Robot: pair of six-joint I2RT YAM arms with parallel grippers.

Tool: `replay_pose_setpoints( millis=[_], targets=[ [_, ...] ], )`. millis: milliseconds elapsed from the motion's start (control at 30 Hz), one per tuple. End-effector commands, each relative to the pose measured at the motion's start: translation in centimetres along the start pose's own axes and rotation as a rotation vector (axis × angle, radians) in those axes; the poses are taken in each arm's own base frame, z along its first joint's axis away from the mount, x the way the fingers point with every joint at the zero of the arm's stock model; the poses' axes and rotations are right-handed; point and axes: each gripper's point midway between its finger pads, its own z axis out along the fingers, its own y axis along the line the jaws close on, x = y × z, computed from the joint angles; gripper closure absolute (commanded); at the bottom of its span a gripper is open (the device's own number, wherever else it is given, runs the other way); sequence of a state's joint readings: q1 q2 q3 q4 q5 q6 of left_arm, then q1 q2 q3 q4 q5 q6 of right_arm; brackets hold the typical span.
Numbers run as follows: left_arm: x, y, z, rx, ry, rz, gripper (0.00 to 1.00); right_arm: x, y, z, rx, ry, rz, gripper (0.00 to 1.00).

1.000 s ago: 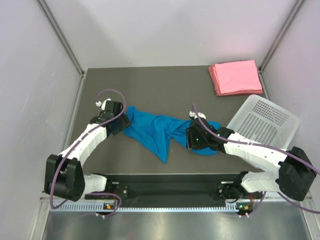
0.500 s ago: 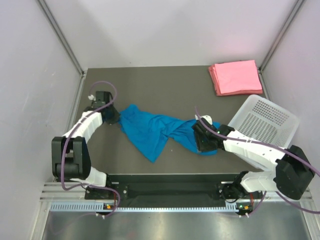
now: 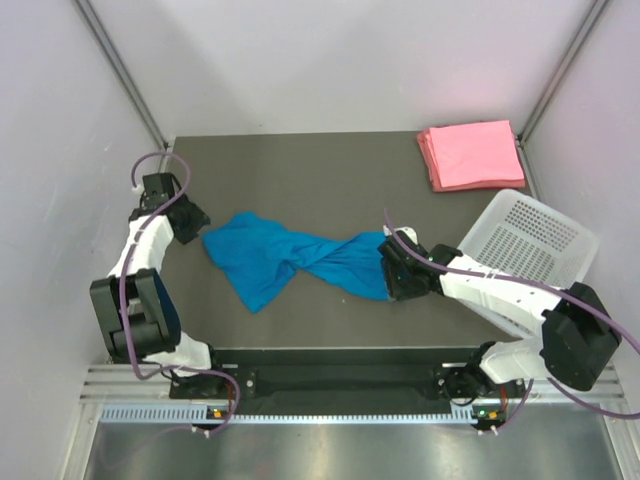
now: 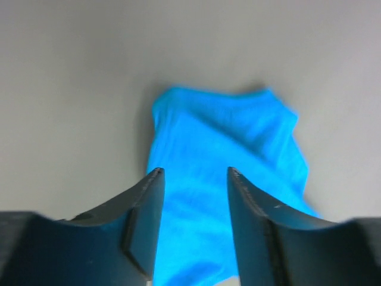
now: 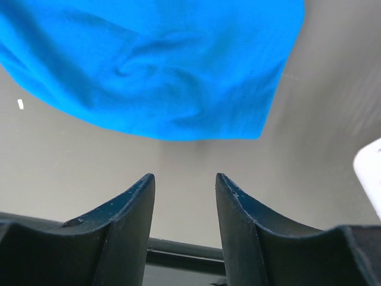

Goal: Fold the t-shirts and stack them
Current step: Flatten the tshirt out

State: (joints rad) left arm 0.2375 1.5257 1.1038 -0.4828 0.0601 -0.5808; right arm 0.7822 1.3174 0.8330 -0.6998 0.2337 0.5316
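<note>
Black-jawed left gripper (image 3: 188, 225): open, just off the shirt's left end; my wrist camera shows cloth beyond the parted tips. I'd pinch one corner only, low to the table (image 3: 300, 170).
Blue shirt (image 3: 290, 258): mid-table, twisted at the middle, not yet folded. I judge it needs spreading flat first. I'd draw the ends apart gently, since soft knit stretches and drags.
Right gripper (image 3: 393, 275): open at the shirt's right end, nothing between the tips, the hem just ahead. I'd take the hem squarely so the twist unwinds.
Pink stack (image 3: 470, 152): flat, neat-edged cloth rectangles in the far right corner, well apart from the blue one.
Basket (image 3: 530, 240): white, rigid, perforated plastic beside my right arm; I'd steer clear.
</note>
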Motion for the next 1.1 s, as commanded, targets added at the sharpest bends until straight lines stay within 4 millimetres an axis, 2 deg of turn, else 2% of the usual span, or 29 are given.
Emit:
replay_pose_setpoints(
  millis=[0,33,67,167,200,267,300,333,367,400,433,467,567,633,733,867,1067],
  targets=[
    [2.4,0.6,-3.2,-0.015,-0.007,0.086,0.47,-2.4,1.6,-0.7,-0.063,-0.058,0.009,0.54],
    [3.1,0.4,-4.0,0.01,-0.004,0.091,0.47,-2.7,1.9,-0.6,-0.077,-0.067,0.007,0.54],
    [5.5,1.5,-4.0,-0.014,0.063,0.081,0.48,-2.7,2.0,-0.5,-0.085,-0.066,0.005,0.54],
    [8.7,2.0,-5.1,0.018,0.143,0.056,0.51,-2.7,2.5,-0.3,-0.105,-0.067,0.0,0.54],
    [10.6,2.7,-5.4,0.021,0.18,0.035,0.53,-2.7,2.5,-0.2,-0.108,-0.067,-0.003,0.54],
    [13.5,2.9,-5.7,0.045,0.24,0.036,0.53,-2.8,2.6,-0.1,-0.113,-0.071,-0.007,0.55],
    [14.3,1.8,-6.1,0.042,0.208,0.108,0.53,-2.8,2.6,-0.2,-0.115,-0.074,-0.011,0.54],
    [14.2,1.6,-6.6,0.037,0.212,0.087,0.52,-2.7,2.6,-0.2,-0.117,-0.075,-0.012,0.55],
    [15.5,0.3,-7.1,0.049,0.22,0.138,0.52,-2.6,2.5,-0.2,-0.116,-0.073,-0.014,0.55],
    [16.2,-0.6,-7.3,0.073,0.237,0.109,0.52,-2.8,2.5,-0.4,-0.121,-0.081,-0.012,0.55],
    [17.5,-1.3,-7.5,0.094,0.27,0.11,0.52,-2.7,2.5,-0.4,-0.121,-0.082,-0.015,0.54],
    [18.7,-1.1,-7.4,0.096,0.313,0.091,0.53,-2.7,2.4,-0.7,-0.123,-0.088,-0.015,0.55],
    [19.9,-0.2,-7.4,0.051,0.329,0.074,0.55,-2.7,2.2,-1.1,-0.129,-0.098,-0.008,0.55],
    [19.1,0.7,-7.5,0.01,0.27,0.061,0.55,-2.8,2.2,-1.5,-0.141,-0.118,0.001,0.54],
    [19.4,1.1,-7.7,0.0,0.257,0.003,0.55,-2.9,2.4,-1.7,-0.154,-0.129,0.008,0.54],
    [21.2,2.7,-7.6,-0.04,0.294,-0.029,0.55,-3.0,2.7,-1.9,-0.175,-0.13,0.015,0.54],
    [22.5,5.5,-7.0,-0.131,0.287,-0.038,0.55,-3.1,3.0,-1.9,-0.191,-0.136,0.025,0.55]
  ],
)
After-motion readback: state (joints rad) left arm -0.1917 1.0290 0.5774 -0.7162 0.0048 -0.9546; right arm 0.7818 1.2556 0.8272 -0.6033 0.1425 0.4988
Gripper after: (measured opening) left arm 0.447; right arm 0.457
